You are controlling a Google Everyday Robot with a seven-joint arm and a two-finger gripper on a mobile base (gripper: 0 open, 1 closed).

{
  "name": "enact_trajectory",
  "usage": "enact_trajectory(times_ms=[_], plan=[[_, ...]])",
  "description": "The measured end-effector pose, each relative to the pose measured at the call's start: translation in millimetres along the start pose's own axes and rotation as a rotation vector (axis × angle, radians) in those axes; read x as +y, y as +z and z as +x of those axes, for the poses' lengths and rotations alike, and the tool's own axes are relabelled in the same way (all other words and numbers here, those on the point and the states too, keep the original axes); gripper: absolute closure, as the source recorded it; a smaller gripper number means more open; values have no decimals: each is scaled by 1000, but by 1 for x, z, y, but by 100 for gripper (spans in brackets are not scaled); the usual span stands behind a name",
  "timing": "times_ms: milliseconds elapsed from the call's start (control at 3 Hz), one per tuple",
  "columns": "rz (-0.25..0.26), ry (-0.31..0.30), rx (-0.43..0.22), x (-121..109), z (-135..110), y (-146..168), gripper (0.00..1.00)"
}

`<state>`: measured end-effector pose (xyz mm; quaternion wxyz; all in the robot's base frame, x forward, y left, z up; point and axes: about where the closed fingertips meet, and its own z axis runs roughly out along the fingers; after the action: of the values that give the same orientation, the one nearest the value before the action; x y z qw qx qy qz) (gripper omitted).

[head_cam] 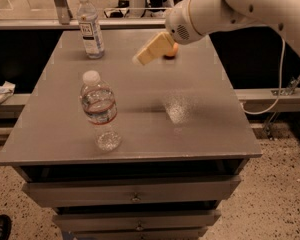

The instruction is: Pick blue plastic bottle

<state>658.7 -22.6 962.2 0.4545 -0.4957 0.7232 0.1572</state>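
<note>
The blue plastic bottle [90,26] is slim and clear, with a white cap and a white-and-blue label. It stands upright at the far left of the grey table [205,129]. My gripper [141,58] is at the end of the white arm, above the far middle of the table. It is to the right of the slim bottle and well apart from it. A wider clear bottle with a red-banded label [99,108] stands upright near the table's front left.
A small orange object [172,51] lies at the far side of the table, partly behind the gripper. The table has drawers [135,194] below its front edge. A rail and a ledge run behind the table.
</note>
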Motion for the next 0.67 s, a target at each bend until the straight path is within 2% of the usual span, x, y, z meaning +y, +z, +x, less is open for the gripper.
enact_trajectory(times_ms=[333, 667], plan=[[41, -7, -96, -23, -19, 41, 0], [58, -11, -163, -48, -38, 85, 0]])
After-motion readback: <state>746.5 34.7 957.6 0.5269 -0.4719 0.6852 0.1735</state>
